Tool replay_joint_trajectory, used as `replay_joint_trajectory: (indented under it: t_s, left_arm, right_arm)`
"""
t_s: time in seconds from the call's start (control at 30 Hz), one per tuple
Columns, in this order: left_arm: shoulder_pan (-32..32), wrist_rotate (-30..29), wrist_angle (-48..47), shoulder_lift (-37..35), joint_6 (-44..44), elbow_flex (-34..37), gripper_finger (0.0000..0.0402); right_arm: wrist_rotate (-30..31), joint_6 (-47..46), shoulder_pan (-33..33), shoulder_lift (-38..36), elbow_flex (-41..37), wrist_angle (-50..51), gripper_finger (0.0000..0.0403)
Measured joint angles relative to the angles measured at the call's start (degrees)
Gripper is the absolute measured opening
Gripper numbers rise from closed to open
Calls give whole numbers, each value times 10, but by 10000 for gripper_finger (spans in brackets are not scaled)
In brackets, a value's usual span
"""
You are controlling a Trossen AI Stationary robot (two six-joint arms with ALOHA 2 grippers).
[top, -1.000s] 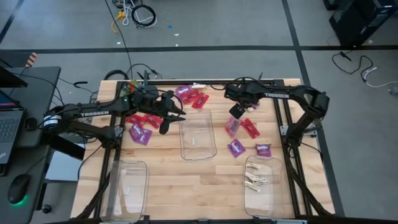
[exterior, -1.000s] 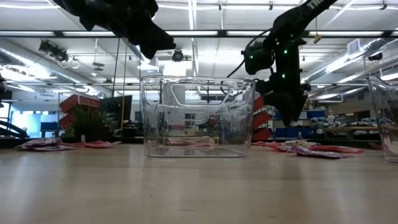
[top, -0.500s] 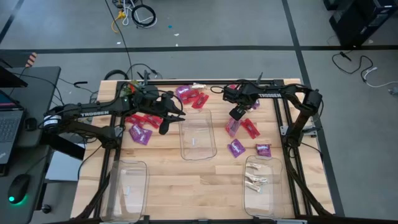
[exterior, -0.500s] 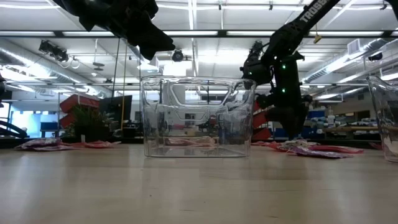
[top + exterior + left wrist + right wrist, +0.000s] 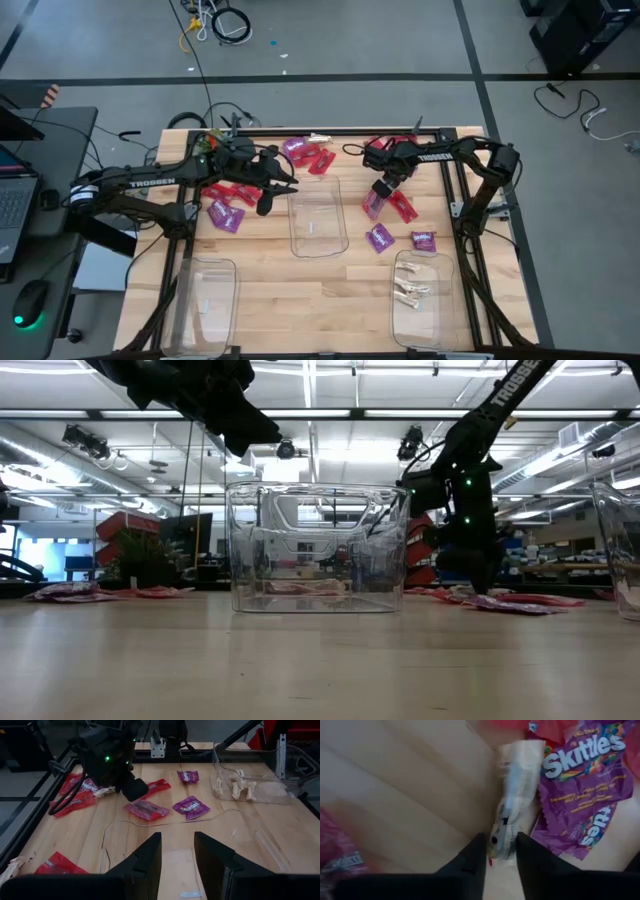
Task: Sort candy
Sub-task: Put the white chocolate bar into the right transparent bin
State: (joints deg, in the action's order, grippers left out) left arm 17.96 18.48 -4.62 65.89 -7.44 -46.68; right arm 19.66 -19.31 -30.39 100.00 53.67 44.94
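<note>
**Operator:** How far along am I?

**Observer:** Early, I'd judge. Only the near-right clear plastic bin [image 5: 415, 292] holds whitish-cream wrapped pieces [image 5: 235, 784]; shiny red packets [image 5: 232, 193] and purple packets [image 5: 380, 238] lie loose across the far table. Your right gripper [image 5: 499, 851] is clenched on a whitish-cream wrapped candy [image 5: 516, 800] beside a purple packet. Your left gripper [image 5: 177, 851] hangs released over the middle bin [image 5: 319, 216].

Wrapped candies: shiny red packets [image 5: 236, 193] and purple packets [image 5: 226, 215] lie flat on the bench, in loose groups toward its far half. A whitish-cream wrapped piece [image 5: 512, 810] lies beside a purple Skittles packet [image 5: 582, 795], the two touching. More cream pieces [image 5: 411, 291] rest inside the near right bin
</note>
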Motion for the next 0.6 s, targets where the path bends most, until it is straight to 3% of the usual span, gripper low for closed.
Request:
replay_joint_trajectory:
  t_s: [0.2, 0.4, 0.6]
  left_arm:
    - [0, -2, 0, 0, 0, 0, 117]
    - [0, -21, 1, 0, -11, 0, 117]
    - [0, -21, 0, 0, -11, 0, 117]
  right_arm:
    - [3, 11, 13, -25, -1, 6, 14]
    - [-17, -9, 49, -83, 27, 71, 9]
    - [-57, -66, 145, -172, 56, 152, 9]
